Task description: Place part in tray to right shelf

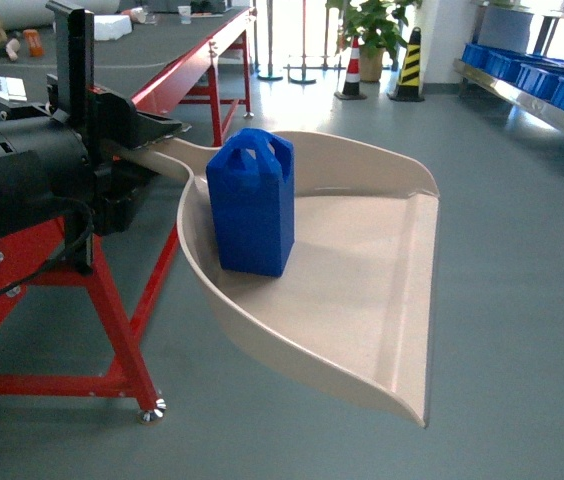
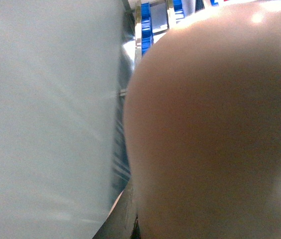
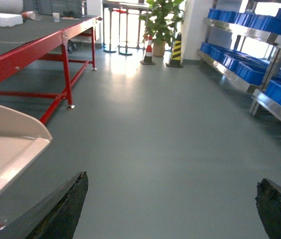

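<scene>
Here we are gripping the scoop's handle (image 1: pixel 162 158) with the left claw (image 1: pixel 127 135), clenched around it, and holding the scoop (image 1: pixel 362 300) out level over the floor (image 1: pixel 522 280). The right claw (image 3: pixel 173 209) is spread wide with nothing between its fingers (image 3: pixel 63 206), hanging low beside the scoop's front lip.

The blue part (image 1: pixel 252 203) is standing upright on the scoop's flat bed, close to the curved back rim and near the handle end. It is taller than it is wide, and nothing is bracing it on the open side.

The shelf (image 1: pixel 537 80) with its blue crates (image 3: pixel 252 72) is lying well off to our right, across open floor, so we judge that the carry is not finished and a turn or a drive is still needed.

That is where we are seeing the risk. If the base starts or stops sharply, or the left arm swings fast, the part could tip over and slide across the glossy bed toward the low front lip and off onto the floor. If the wrist rolls, the scoop could pitch the part out the same way. The long handle is also giving leverage, so the scoop may twist in the claw. Near the shelf, its wide lip could catch the steel rail. The left wrist camera is filled by the scoop's underside, so we are getting little help from it.
</scene>
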Robot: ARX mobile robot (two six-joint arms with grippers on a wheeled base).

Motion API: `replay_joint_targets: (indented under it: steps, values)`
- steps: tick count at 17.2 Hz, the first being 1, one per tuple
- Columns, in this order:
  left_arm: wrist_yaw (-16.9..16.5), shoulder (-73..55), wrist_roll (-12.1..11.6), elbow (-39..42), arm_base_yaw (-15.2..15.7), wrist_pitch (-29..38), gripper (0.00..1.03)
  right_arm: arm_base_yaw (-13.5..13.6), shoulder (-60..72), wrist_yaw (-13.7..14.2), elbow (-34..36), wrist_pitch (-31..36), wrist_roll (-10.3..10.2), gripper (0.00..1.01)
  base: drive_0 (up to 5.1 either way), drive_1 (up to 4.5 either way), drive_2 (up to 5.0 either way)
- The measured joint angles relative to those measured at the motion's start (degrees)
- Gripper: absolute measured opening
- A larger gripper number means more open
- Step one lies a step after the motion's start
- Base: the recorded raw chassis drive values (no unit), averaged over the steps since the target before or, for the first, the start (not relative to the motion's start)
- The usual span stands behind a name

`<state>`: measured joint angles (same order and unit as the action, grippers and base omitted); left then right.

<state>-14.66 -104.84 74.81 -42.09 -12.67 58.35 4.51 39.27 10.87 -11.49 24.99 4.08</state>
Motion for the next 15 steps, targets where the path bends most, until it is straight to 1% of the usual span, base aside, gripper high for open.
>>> replay_joint_targets:
  steps: [12,15]
  values:
    - [0.0,0.0,0.0,0.1,0.1,-0.2,0.19,0.0,0.0,0.0,0.0,-0.1,0.0,0.98,5.1,-2.38,-2.4]
    - [0.5,0.0,0.1,0.1,0.2,0.0,0.19,0.0,0.0,0.0,0.0,-0.1,0.0,0.98,5.0,-2.43,-2.4]
